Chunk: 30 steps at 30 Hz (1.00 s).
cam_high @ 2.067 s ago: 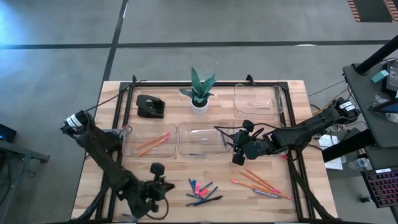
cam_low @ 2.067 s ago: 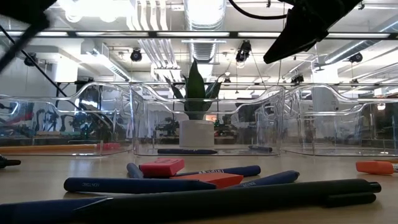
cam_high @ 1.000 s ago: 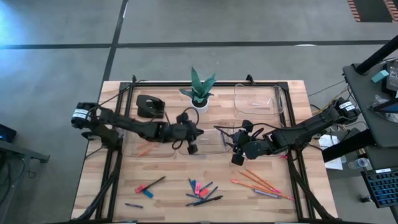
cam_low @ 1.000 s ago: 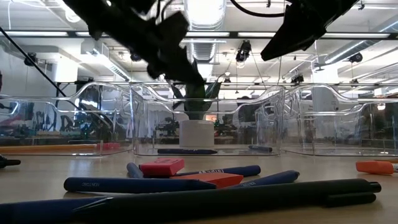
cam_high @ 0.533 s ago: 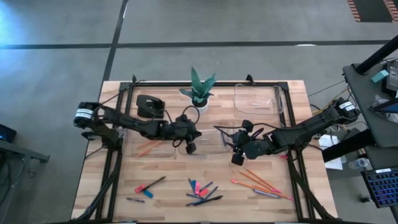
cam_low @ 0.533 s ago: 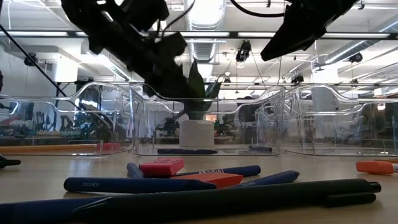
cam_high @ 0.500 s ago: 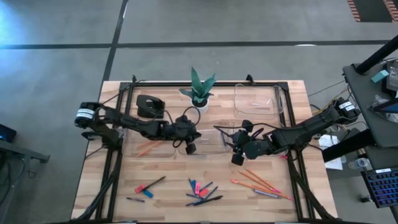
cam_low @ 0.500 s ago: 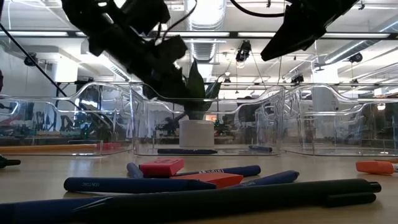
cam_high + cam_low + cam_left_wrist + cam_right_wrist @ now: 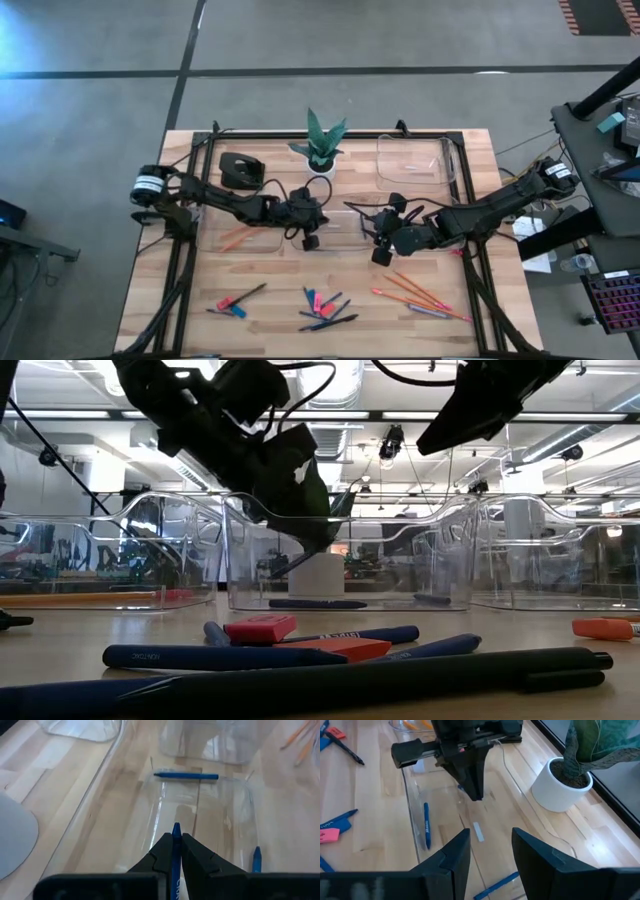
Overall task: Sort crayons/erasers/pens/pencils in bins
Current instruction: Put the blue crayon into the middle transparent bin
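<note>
My left gripper (image 9: 311,240) reaches from the table's left and dips into the middle bin (image 9: 345,243), shut on a blue crayon (image 9: 176,831). Two more blue crayons (image 9: 186,776) (image 9: 256,859) lie flat on that bin's floor. The left bin (image 9: 215,240) holds orange pencils (image 9: 245,228). My right gripper (image 9: 490,847) hovers open above the middle bin's right end, with nothing between its fingers. Loose pens, crayons and erasers (image 9: 322,306) lie near the front edge. More pencils (image 9: 420,293) lie at the front right. My left gripper pinches the blue crayon between its two fingers, which lie along it. Only the crayon's pointed tip (image 9: 176,827) shows past the fingertips. The fingers slant downward from the table's left. The crayon is clear of the bin floor.
A third bin (image 9: 415,160) sits at the far right. A white pot with a green plant (image 9: 322,150) and a black desk object (image 9: 241,171) stand along the far edge. A red eraser and a dark pen (image 9: 238,298) lie at the front left.
My left gripper has sunk into the middle bin with the crayon, edging toward the table's right and tipping more steeply downward. It stays shut on the crayon. In the low view the middle bin has slid slightly toward the table's right.
</note>
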Available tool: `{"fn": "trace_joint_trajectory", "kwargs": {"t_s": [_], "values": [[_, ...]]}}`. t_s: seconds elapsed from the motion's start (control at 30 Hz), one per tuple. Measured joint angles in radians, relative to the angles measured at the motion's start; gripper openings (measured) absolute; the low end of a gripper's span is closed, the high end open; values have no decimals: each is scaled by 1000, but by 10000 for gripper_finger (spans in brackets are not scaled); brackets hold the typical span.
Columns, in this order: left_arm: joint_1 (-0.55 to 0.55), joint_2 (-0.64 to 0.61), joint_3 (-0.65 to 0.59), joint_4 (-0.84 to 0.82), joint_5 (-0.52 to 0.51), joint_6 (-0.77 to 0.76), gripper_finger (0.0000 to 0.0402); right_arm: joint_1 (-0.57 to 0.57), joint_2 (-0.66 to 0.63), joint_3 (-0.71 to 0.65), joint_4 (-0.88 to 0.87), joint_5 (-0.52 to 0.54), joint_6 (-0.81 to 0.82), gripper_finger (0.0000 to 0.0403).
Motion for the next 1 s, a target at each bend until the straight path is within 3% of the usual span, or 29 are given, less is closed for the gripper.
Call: {"fn": "trace_joint_trajectory", "kwargs": {"t_s": [0.33,0.73,1.0], "values": [[2,-1,-2,-64,-1,-1,13,0,0,0,1,0,0,137],[4,-1,19,-44,-1,0,78,0,0,0,1,0,0,137],[-35,-94,33,42,0,180,84,0,0,0,1,0,0,137]]}}
